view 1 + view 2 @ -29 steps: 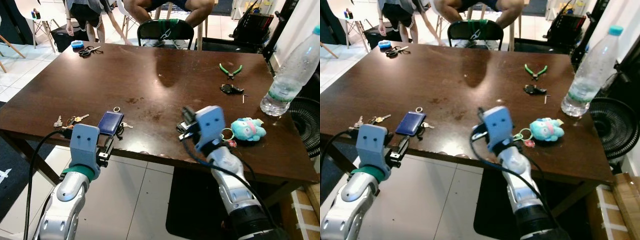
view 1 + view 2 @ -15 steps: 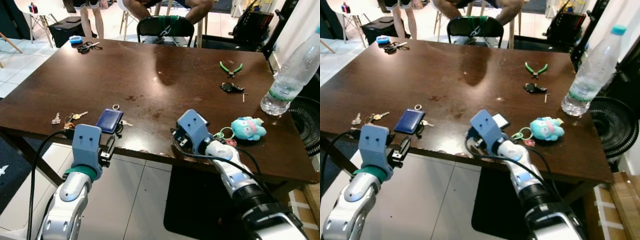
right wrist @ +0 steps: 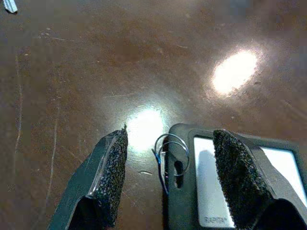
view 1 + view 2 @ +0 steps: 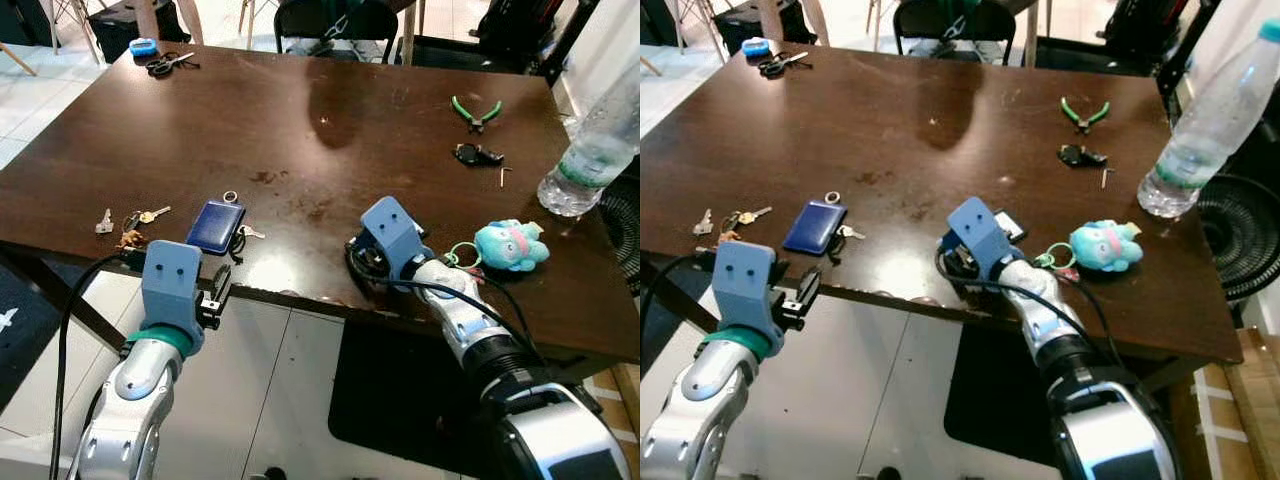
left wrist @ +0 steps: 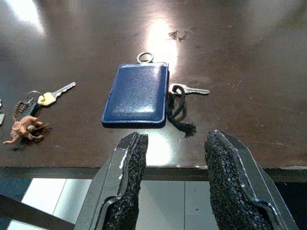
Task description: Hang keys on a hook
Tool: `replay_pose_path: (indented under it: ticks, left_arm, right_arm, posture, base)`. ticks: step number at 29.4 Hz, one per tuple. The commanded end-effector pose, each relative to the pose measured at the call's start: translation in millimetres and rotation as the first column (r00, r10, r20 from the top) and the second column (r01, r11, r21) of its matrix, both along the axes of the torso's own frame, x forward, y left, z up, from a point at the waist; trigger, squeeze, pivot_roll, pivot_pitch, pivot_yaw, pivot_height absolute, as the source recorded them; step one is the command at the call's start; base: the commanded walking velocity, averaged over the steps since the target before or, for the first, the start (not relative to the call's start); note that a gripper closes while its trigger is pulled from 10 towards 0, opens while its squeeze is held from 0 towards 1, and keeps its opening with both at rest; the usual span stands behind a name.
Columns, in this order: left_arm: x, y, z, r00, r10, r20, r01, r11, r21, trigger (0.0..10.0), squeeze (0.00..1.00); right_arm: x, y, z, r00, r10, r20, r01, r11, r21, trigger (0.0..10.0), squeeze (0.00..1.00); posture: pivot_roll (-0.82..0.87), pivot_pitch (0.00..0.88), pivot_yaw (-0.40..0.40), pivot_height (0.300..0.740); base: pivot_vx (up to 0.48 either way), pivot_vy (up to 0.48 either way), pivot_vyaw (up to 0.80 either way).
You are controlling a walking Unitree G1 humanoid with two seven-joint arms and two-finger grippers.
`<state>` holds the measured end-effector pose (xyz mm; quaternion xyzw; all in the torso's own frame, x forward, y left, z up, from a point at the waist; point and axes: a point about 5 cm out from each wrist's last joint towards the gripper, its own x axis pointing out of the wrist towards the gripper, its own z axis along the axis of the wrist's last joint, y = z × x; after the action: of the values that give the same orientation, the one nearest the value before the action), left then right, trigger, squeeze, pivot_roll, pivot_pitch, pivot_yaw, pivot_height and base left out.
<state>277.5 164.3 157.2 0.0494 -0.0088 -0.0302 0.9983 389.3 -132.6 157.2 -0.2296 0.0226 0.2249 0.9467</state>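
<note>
A blue key pouch (image 4: 215, 226) with a silver key (image 5: 189, 90) and a black cord lies near the front left of the brown table (image 4: 300, 130). A loose bunch of keys (image 4: 130, 220) with a small brown charm lies to its left. My left gripper (image 5: 175, 182) hovers open just off the table's front edge, facing the pouch. My right gripper (image 3: 175, 177) is down at the tabletop, open. Its fingers (image 3: 110, 182) straddle the ring end of a black tag (image 3: 225, 187) with a wire ring (image 3: 170, 153).
A teal plush toy (image 4: 510, 245) on a key ring lies right of my right arm. A water bottle (image 4: 595, 150), green pliers (image 4: 475, 110) and a black fob (image 4: 475, 155) are at the back right. Scissors (image 4: 165, 65) lie at the far left corner.
My right gripper has dropped from above the table down to its surface, around the black tag. The camera has tilted closer over the table. The left arm holds its place.
</note>
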Motion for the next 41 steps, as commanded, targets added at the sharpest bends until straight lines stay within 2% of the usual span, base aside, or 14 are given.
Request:
replay_pose_path:
  ticks: [1,4,5,6,7,22,31,34,36,37,38,39,41]
  left_arm:
    - [-2.9,1.9,-3.8,1.0,0.003,-0.021,-0.003,1.0,0.002,10.0,0.0]
    - [-2.7,2.0,-3.4,1.0,0.004,-0.025,-0.003,1.0,0.002,10.0,0.0]
    - [-2.5,2.0,-3.3,1.0,0.004,-0.027,-0.004,1.0,0.002,10.0,0.0]
    - [-2.4,2.0,-3.2,1.0,0.004,-0.028,-0.004,1.0,0.002,10.0,0.0]
    - [-2.2,2.0,-3.2,1.0,0.004,-0.029,-0.004,1.0,0.001,10.0,0.0]
    - [0.8,2.4,-4.6,0.999,0.007,-0.04,-0.008,1.0,-0.008,10.0,0.0]
    - [2.2,4.1,-7.4,0.999,0.012,-0.047,-0.013,1.0,-0.01,10.0,0.0]
    - [2.9,4.3,-8.5,0.999,0.013,-0.049,-0.013,1.0,-0.009,10.0,0.0]
    - [3.5,4.9,-10.4,0.999,0.015,-0.052,-0.015,1.0,-0.007,10.0,0.0]
    - [3.5,4.9,-10.4,0.999,0.015,-0.052,-0.015,1.0,-0.007,10.0,0.0]
    - [3.7,5.4,-11.5,0.998,0.015,-0.054,-0.016,1.0,-0.006,10.0,0.0]
    - [3.7,6.4,-12.7,0.998,0.017,-0.055,-0.017,1.0,-0.006,10.0,0.0]
    - [4.0,8.1,-14.9,0.998,0.02,-0.059,-0.02,1.0,-0.006,10.0,0.0]
  right_arm:
    - [0.0,-0.1,-2.5,1.0,-0.003,-0.015,0.003,1.0,0.013,10.0,0.0]
    - [0.5,0.8,-4.5,0.999,0.002,-0.041,0.0,0.999,0.048,10.0,0.0]
    - [0.7,1.0,-4.8,0.999,0.006,-0.045,-0.003,0.998,0.055,5.5,0.0]
    - [0.9,1.0,-4.7,0.999,0.008,-0.047,-0.005,0.998,0.059,3.8,0.0]
    - [1.1,0.3,-3.9,0.999,0.009,-0.044,-0.006,0.998,0.059,0.0,0.0]
    - [1.1,-4.8,-5.1,0.999,0.018,-0.042,-0.016,0.999,0.046,0.0,0.0]
    - [1.5,-8.0,0.1,0.999,0.033,-0.016,-0.032,0.997,0.072,0.0,0.0]
    - [1.7,-7.1,5.1,0.999,0.044,0.011,-0.045,0.996,0.082,0.0,0.0]
    - [2.0,-1.9,22.9,0.993,0.07,0.1,-0.085,0.983,0.162,0.0,0.0]
    - [2.0,-1.9,22.9,0.993,0.07,0.1,-0.085,0.983,0.162,0.0,0.0]
    - [0.0,3.0,37.7,0.981,0.085,0.176,-0.125,0.964,0.235,3.7,0.0]
    - [-5.5,8.0,53.1,0.961,0.087,0.263,-0.17,0.935,0.311,10.0,0.0]
    - [-17.2,12.8,70.0,0.927,0.069,0.369,-0.223,0.892,0.393,10.0,0.0]
  posture:
    - [0.02,0.189,0.107,0.74]
    - [0.02,0.188,0.106,0.74]
    - [0.01,0.187,0.106,0.74]
    - [0.01,0.187,0.106,0.74]
    - [0.01,0.186,0.106,0.74]
    - [0.0,0.172,0.106,0.74]
    - [-0.01,0.151,0.105,0.74]
    - [-0.01,0.142,0.103,0.74]
    - [-0.01,0.13,0.102,0.74]
    - [-0.01,0.13,0.102,0.74]
    - [-0.01,0.12,0.101,0.74]
    - [-0.02,0.108,0.102,0.74]
    - [-0.02,0.094,0.103,0.74]
  base:
    - [0.0,0.0,0.0]
    - [0.0,0.0,0.0]
    - [0.0,0.0,0.0]
    - [0.0,0.0,0.0]
    - [0.0,0.0,0.0]
    - [0.0,0.0,0.0]
    - [0.0,0.0,0.0]
    - [0.0,0.0,0.0]
    - [0.0,0.0,0.0]
    - [0.0,0.0,0.0]
    - [0.0,0.0,0.0]
    - [0.0,0.0,0.0]
    - [0.0,0.0,0.0]
